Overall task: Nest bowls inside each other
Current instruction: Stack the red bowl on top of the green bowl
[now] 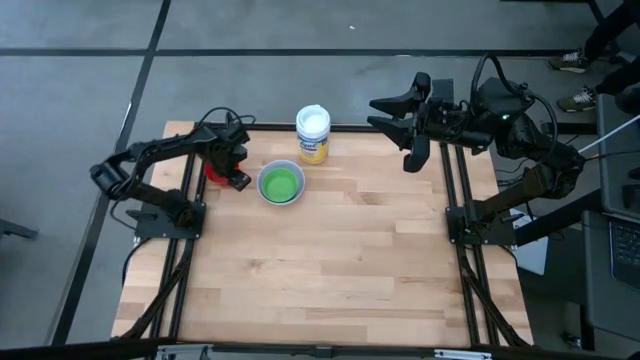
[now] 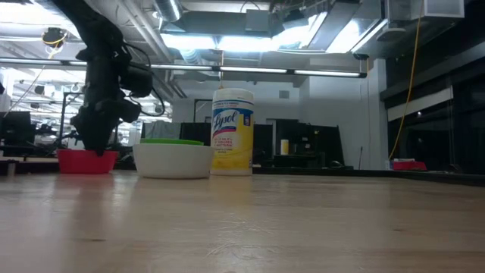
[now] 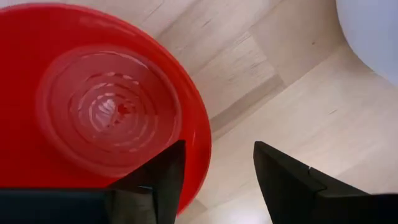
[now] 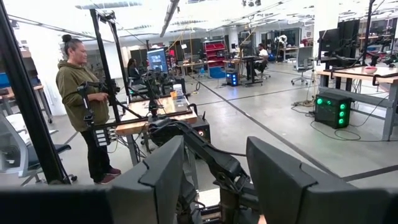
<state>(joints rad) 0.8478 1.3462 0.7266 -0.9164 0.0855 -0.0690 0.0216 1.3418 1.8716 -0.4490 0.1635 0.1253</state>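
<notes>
The red bowl [image 1: 212,172] [image 3: 93,106] stands upright on the table at the far left. My left gripper [image 3: 217,180] [image 2: 91,144] points down over it and is open. One finger is above the bowl's inside, the other outside its rim, above the table. To the right, the green bowl [image 1: 281,183] sits nested in the white bowl [image 2: 173,161]. My right gripper [image 1: 385,112] [image 4: 214,180] waits open, raised and level, at the far right. My left gripper straddles the red bowl's rim [image 3: 202,155] on the side toward the white bowl, coming from above with its fingers pointing down. The jaws stand apart. I cannot tell whether either finger touches the bowl. The bowl rests on the table.
A yellow jar with a white lid [image 1: 313,134] [image 2: 232,133] stands just beyond the white bowl, near the far edge. The white bowl's wall [image 3: 373,31] is close to the left gripper. The wooden table [image 1: 340,260] stretches toward the near edge. A person stands in the room beyond.
</notes>
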